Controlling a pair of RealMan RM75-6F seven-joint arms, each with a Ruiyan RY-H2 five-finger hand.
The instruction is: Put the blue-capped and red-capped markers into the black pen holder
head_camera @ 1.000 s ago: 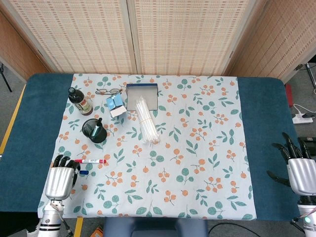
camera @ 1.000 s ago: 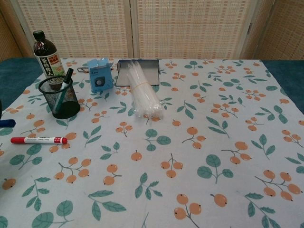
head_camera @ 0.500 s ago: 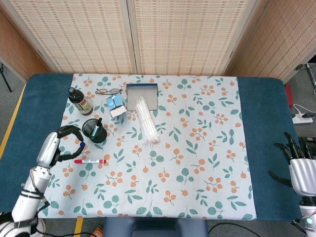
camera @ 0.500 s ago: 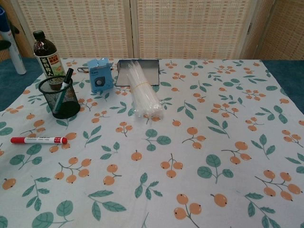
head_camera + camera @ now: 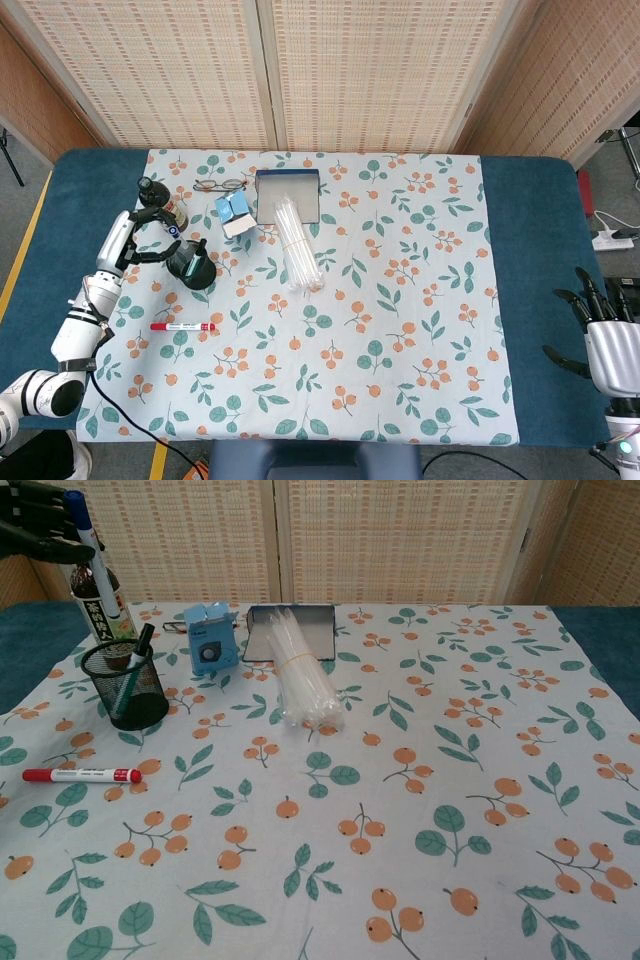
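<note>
A: While the left hand (image 5: 148,232) hangs above the table's left side, what is it carrying?

B: It grips the blue-capped marker (image 5: 93,550), cap upward and barrel slanting down toward the black pen holder (image 5: 126,685). A second ago that hand lay low at the near left edge of the cloth with the marker barely off the surface; half a second ago it had risen partway; now the marker's lower end hangs just above and behind the holder's rim in the chest view.

A: So it is lifted and carried, not yet dropped in?

B: That is my reading. The marker is clear of the mesh, and the holder has only a dark pen leaning inside it. The next move would call for lining the tip over the opening and lowering before the fingers let go.

A: And the other one?

B: The red-capped marker (image 5: 182,326) lies flat on the floral tablecloth (image 5: 400,300), near the holder on its front side, untouched across all three moments. Half the task remains at best.

A: Anything in the way?

B: The dark bottle (image 5: 96,595) stands just behind the holder, close to the marker's path, so a careless swing could knock it. The right hand (image 5: 608,345) hovers at the far right edge, fingers spread, holding nothing.
</note>
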